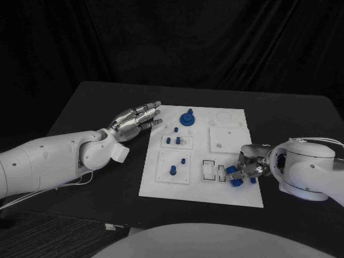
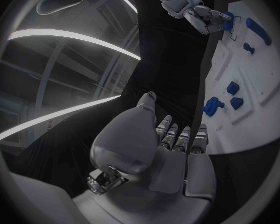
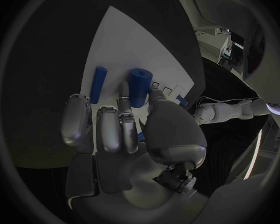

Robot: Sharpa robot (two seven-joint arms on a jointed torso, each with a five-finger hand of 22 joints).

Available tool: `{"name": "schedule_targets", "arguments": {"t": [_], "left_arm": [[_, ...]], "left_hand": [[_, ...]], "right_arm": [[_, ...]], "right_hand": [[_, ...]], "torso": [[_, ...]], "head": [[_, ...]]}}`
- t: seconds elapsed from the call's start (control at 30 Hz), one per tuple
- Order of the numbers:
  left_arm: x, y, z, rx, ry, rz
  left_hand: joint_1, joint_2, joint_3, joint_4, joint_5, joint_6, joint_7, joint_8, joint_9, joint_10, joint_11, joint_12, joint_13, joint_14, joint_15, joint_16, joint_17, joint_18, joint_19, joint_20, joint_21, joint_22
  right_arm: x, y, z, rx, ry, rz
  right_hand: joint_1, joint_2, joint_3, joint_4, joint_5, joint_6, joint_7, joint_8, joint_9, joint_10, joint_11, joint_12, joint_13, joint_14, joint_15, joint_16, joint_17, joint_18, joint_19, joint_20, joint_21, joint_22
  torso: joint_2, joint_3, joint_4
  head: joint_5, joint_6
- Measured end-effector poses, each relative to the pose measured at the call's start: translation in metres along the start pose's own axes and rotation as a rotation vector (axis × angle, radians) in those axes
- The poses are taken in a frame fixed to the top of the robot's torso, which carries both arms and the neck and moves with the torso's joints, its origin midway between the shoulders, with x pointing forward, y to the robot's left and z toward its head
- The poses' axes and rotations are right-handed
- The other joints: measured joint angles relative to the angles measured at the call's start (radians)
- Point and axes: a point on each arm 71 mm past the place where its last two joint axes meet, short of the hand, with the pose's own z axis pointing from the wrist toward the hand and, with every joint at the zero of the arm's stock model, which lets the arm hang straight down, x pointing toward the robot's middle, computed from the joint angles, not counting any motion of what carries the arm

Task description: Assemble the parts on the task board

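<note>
Right robot hand (image 1: 245, 167): pinching a blue cylinder part (image 3: 139, 87) over the task board (image 1: 199, 191).
Left robot hand (image 1: 135, 120): released, fingers extended beside the board.

You cannot see the right hand's (image 1: 245, 167) palm side in the head view: it faces down toward the board at the lower right. The blue parts (image 1: 235, 179) under its fingers are half hidden. The small pegs (image 1: 173, 141) mid-board are small but can be told apart.
</note>
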Motion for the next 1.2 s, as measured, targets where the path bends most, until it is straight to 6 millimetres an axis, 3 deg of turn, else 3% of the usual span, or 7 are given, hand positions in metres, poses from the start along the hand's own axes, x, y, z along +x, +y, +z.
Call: {"name": "schedule_targets", "arguments": {"t": [0.13,0.33,0.53,0.67,0.8,0.93,1.2], "left_arm": [[0.0001,0.0004,-0.0001,-0.002,0.001,-0.001],[0.0003,0.001,-0.0002,-0.004,0.002,-0.002],[0.0,0.0017,-0.0004,-0.007,0.002,-0.003],[0.0001,0.0021,-0.0004,-0.008,0.003,-0.004],[0.0002,0.0025,-0.0004,-0.01,0.004,-0.005],[0.0003,0.003,-0.0005,-0.012,0.005,-0.006],[0.0003,0.0038,-0.0008,-0.015,0.007,-0.008]], "left_hand": [[0.0,0.0,0.0,0.0,0.0,0.004,0.004,0.0,0.0,0.0,0.0,0.004,0.0,0.0,0.0,0.0,0.0,0.0,0.0,0.0,0.0,0.0],[0.0,0.0,0.0,0.0,0.0,0.004,0.004,0.0,0.0,0.0,0.0,0.004,0.0,0.0,0.0,0.0,0.0,0.0,0.0,0.0,0.0,0.0],[0.0,0.0,0.0,0.0,0.0,0.004,0.003,0.004,0.0,0.0,0.0,0.004,0.0,0.0,0.0,0.0,0.0,0.0,0.0,0.0,0.0,0.0],[0.0,0.0,0.0,0.0,0.004,0.004,0.003,0.004,0.0,0.003,0.003,0.004,0.0,0.0,0.0,0.0,0.0,0.0,0.0,0.0,0.0,0.0],[0.0,0.0,0.0,0.0,0.004,0.0,0.007,0.004,0.0,0.003,0.003,0.008,0.001,0.0,0.0,0.0,0.0,0.0,0.0,0.0,0.0,0.0],[0.0,0.0,0.0,0.0,0.007,0.0,0.007,0.004,0.0,0.005,0.007,0.012,0.001,0.0,0.0,0.004,0.0,0.0,0.0,0.0,0.0,0.0],[0.0,0.0,0.003,-0.003,0.014,0.0,0.007,0.004,0.0,0.007,0.015,0.019,0.002,0.0,0.0,0.004,0.0,0.0,0.0,0.0,0.0,0.0]], "right_arm": [[-0.0009,0.0008,-0.0004,-0.002,-0.013,-0.026],[-0.0031,0.0014,-0.0021,-0.002,-0.047,-0.076],[-0.0044,0.0024,-0.0025,-0.004,-0.073,-0.102],[-0.005,0.003,-0.0027,-0.005,-0.087,-0.106],[-0.0054,0.0041,-0.003,-0.008,-0.1,-0.111],[-0.0056,0.0049,-0.0033,-0.011,-0.112,-0.109],[-0.0037,0.0017,-0.0062,-0.014,-0.111,0.012]], "right_hand": [[0.017,-0.01,-0.004,-0.004,0.0,-0.009,0.001,0.0,-0.001,0.002,-0.002,0.0,0.0,-0.002,-0.003,-0.005,-0.004,0.0,0.0,0.0,-0.007,0.0],[0.04,-0.004,-0.003,-0.005,0.017,-0.035,0.008,0.0,0.0,0.003,0.0,0.0,0.0,0.0,-0.005,-0.005,-0.007,0.0,0.0,0.0,-0.018,0.0],[0.056,-0.02,-0.003,-0.005,0.16,-0.062,0.012,-0.003,0.004,0.003,0.0,0.0,0.0,0.0,-0.005,-0.005,-0.011,0.0,0.0,0.0,-0.022,0.0],[0.073,-0.037,0.001,-0.001,0.232,-0.084,0.02,-0.006,-0.002,0.0,0.003,0.0,0.0,0.0,-0.005,-0.009,-0.015,0.0,0.0,0.0,-0.028,0.0],[0.087,-0.046,0.001,-0.001,0.279,-0.108,0.032,-0.007,-0.008,-0.001,0.011,0.0,0.0,-0.001,0.005,-0.009,-0.017,0.0,-0.004,0.003,-0.028,0.0],[0.097,-0.043,0.012,0.01,0.298,-0.113,0.034,-0.008,-0.01,-0.001,0.011,0.0,0.0,-0.001,0.005,-0.009,-0.016,0.0,0.0,0.007,-0.028,0.0],[0.095,-0.042,0.061,0.059,0.337,-0.106,0.031,0.04,-0.01,-0.002,0.013,0.0,0.0,-0.001,0.009,0.019,0.023,0.0,0.0,0.007,0.031,0.0]], "torso": [[-0.001,0.0001,-0.0001],[-0.001,0.0007,-0.0004],[-0.001,0.0012,-0.0011],[-0.001,0.0013,-0.0012],[-0.001,0.0018,-0.0013],[-0.001,0.0023,-0.0013],[0.0,0.0021,-0.0012]], "head": [[0.0,0.0],[0.0,0.0],[0.0,0.0],[0.0,0.0],[0.0,0.0],[0.002,0.0],[0.003,0.0]]}}
